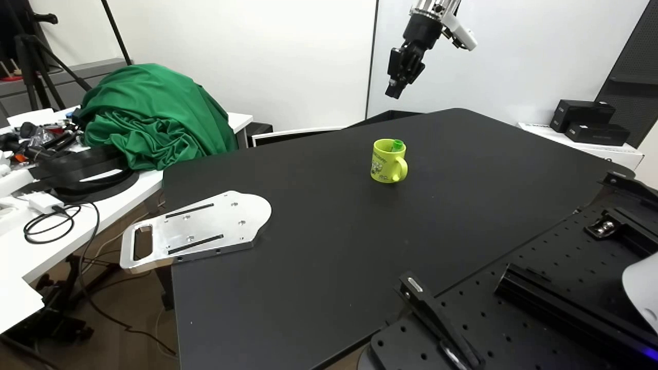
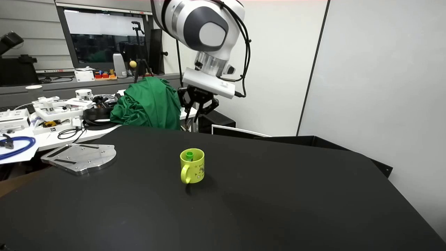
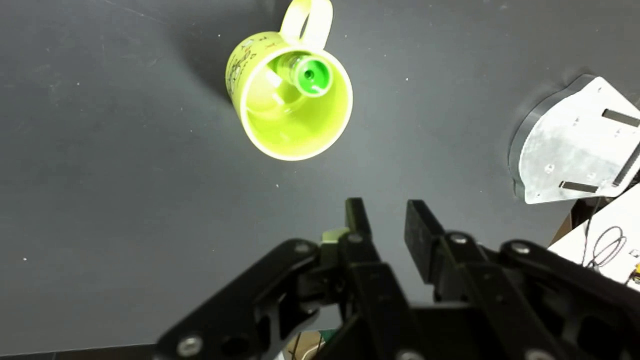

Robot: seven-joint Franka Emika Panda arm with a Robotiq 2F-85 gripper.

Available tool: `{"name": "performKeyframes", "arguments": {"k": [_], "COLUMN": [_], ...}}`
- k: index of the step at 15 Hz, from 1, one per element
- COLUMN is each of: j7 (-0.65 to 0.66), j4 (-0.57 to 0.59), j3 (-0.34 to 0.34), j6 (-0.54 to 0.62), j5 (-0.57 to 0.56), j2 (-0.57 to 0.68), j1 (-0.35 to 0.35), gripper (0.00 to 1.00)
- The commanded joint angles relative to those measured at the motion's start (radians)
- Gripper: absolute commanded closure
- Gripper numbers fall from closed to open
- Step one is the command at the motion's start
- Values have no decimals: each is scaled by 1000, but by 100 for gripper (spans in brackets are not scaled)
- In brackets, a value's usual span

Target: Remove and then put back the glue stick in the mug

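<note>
The lime-green mug stands upright on the black table in both exterior views (image 1: 383, 163) (image 2: 195, 170), with its loop handle on its side. It also shows in the wrist view (image 3: 320, 125), seen from above. The glue stick, with a green end, stands tilted inside the mug near the handle side. Its green end shows in both exterior views (image 1: 398, 145) (image 2: 189, 156) and in the wrist view (image 3: 313, 76); its lower part is hidden by the mug. My gripper (image 3: 384, 215) is partly open with nothing between its fingers. It is above the table, apart from the mug, in both exterior views (image 1: 394, 91) (image 2: 192, 122).
A flat metal plate with a cut-out handle (image 1: 211, 221) lies at the edge of the black table (image 1: 318, 288). A side table holds a green cloth (image 1: 154, 113) and clutter. A black perforated board with brackets (image 1: 493, 313) adjoins the table's edge.
</note>
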Motion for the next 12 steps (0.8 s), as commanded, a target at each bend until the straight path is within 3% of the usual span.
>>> {"name": "performKeyframes", "arguments": {"k": [1,8,12], "j7": [29,7,17], "j4": [-22,-44,-54], "j3": [-33,-47,-44], "j6": [-15,20,80], "j5": [1,5,-12], "j2": [-39,4,41], "j1": [29,44,62], "gripper": [47,1,0]}}
